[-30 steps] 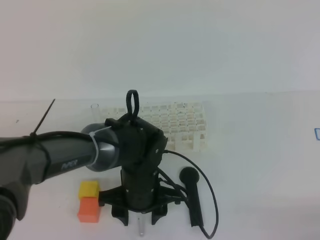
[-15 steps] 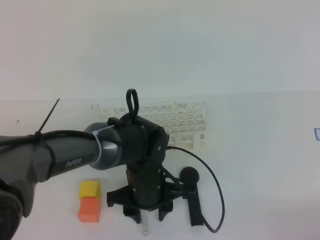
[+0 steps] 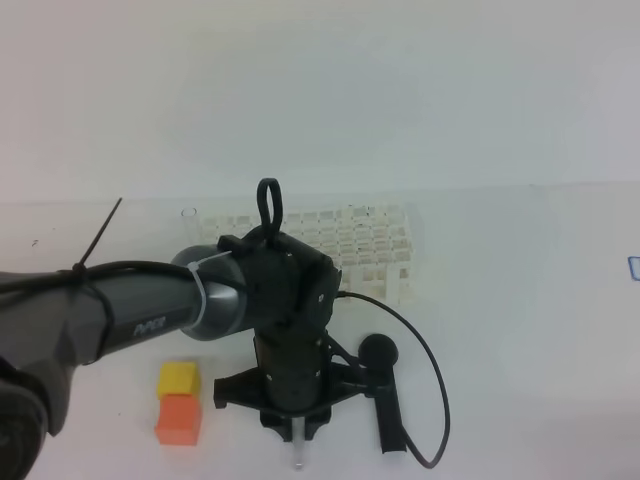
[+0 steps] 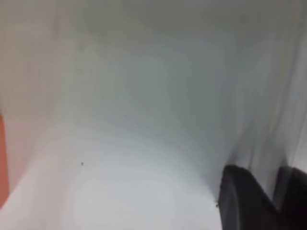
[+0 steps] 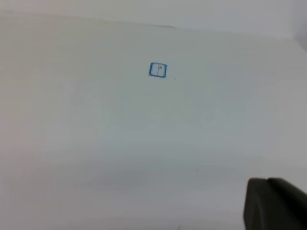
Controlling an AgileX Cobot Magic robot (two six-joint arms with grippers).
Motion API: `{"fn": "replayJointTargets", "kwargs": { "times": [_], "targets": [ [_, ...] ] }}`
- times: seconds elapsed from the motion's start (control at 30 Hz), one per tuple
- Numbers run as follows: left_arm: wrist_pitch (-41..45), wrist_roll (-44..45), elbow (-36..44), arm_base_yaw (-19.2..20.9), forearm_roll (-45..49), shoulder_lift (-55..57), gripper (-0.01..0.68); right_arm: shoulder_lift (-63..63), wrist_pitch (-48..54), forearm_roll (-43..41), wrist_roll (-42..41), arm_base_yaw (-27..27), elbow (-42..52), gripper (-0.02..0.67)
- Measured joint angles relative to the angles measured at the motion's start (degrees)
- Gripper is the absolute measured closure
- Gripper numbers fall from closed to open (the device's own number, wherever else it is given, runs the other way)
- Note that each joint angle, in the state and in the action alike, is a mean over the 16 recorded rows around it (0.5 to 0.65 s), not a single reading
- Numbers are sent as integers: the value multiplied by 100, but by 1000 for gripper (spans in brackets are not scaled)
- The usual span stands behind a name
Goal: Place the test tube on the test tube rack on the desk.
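Pickup step: left hand (image 3: 296,432) pinched narrow around the test tube (image 3: 297,455) (near the black stick (image 3: 384,395)); next, lift toward the test tube rack (image 3: 350,245).

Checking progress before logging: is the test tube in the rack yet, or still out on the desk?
Out. The test tube lies on the desk under the left end effector, apart from the test tube rack.

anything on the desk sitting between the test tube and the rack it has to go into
Mostly the left arm itself: its wrist and left gripper lie over the line from the test tube at the near edge to the test tube rack behind. The black round-headed stick lies just right of that line; the yellow block and orange block sit left.
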Motion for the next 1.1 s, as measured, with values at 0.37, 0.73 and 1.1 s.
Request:
{"fn": "replayJointTargets", "kwargs": {
  "times": [0.37,0.73,1.1],
  "targets": [
    [-617,2128,67,214,-271,-715,582,0,0,0,0,0,0,650],
    [-1863,7093,970,1379,-4004,-1861,562,0,0,0,0,0,0,650],
    [-1743,12176,2534,2243,-8826,-2671,562,0,2,0,0,0,0,650]
  ]
}}
